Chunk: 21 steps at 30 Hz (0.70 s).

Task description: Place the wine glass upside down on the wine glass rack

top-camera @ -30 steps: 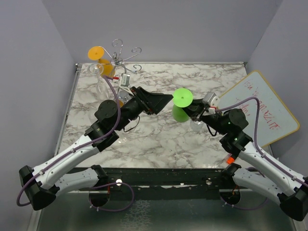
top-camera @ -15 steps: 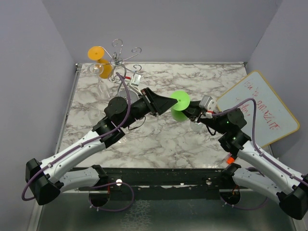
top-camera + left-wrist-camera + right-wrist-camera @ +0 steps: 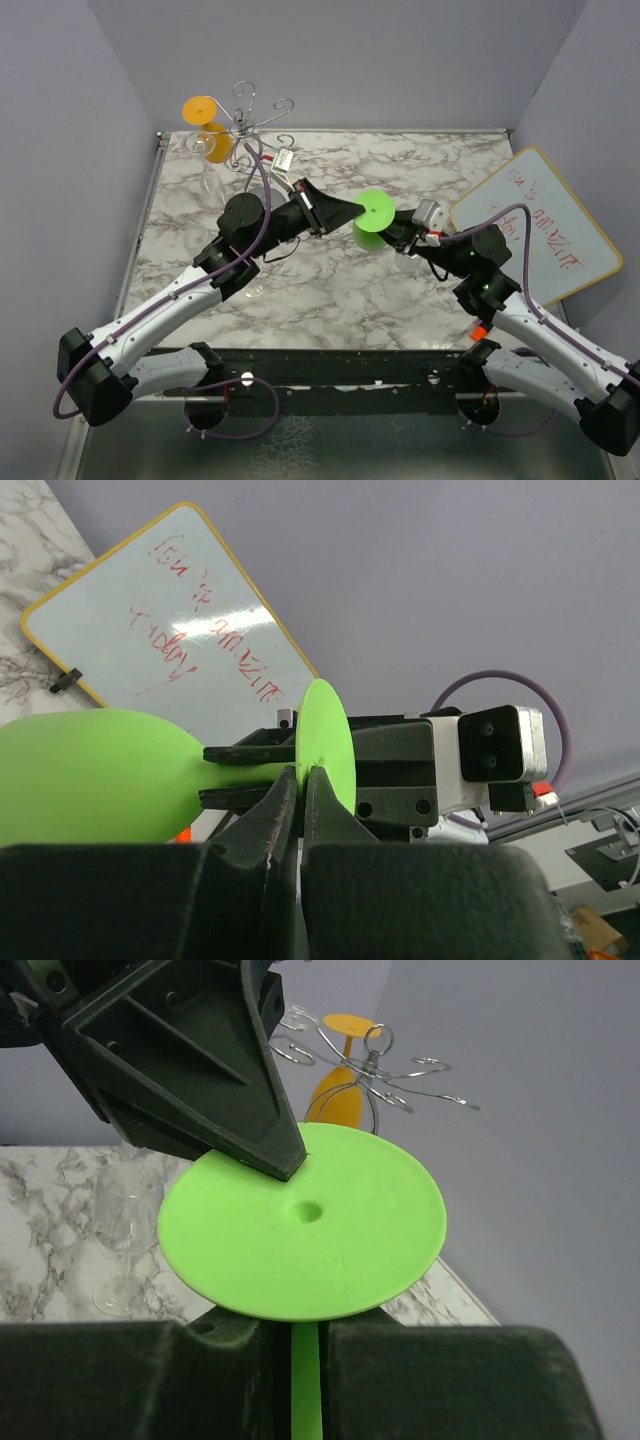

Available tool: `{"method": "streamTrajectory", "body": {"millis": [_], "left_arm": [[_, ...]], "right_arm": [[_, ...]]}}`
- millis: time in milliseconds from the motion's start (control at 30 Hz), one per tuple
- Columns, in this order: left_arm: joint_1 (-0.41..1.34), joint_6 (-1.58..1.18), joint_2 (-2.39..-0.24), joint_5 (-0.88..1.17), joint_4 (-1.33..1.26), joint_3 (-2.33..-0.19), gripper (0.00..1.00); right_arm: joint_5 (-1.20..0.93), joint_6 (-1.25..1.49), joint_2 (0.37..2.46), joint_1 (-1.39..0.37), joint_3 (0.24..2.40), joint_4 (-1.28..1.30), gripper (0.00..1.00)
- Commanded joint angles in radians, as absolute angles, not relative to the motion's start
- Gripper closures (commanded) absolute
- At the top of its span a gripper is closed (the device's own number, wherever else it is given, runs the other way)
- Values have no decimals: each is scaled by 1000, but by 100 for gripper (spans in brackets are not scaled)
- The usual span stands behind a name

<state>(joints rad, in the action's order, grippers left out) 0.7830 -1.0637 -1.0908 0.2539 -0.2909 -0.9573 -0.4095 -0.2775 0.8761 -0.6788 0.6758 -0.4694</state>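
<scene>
In the left claw [image 3: 302, 776] sits the wine glass [image 3: 110, 775] foot.

green glass [image 3: 376, 210]: 1; orange glass [image 3: 219, 141]: 1; rack [image 3: 249, 121]: 1; whiteboard [image 3: 541, 232]: 1

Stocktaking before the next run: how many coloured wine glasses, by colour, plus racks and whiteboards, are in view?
green wine glass: 1
orange wine glass: 1
wine glass rack: 1
whiteboard: 1
Total: 4
</scene>
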Motion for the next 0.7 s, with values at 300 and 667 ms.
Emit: {"method": "streamTrajectory", "body": {"millis": [300, 667], "left_arm": [[718, -1021, -1097, 384, -338, -1023, 100], [555, -1021, -1266, 603, -318, -1322, 100]], "right_arm": [[-346, -180, 769, -681, 628, -422, 43], [-226, -115, 593, -682, 574, -422, 36]]}}
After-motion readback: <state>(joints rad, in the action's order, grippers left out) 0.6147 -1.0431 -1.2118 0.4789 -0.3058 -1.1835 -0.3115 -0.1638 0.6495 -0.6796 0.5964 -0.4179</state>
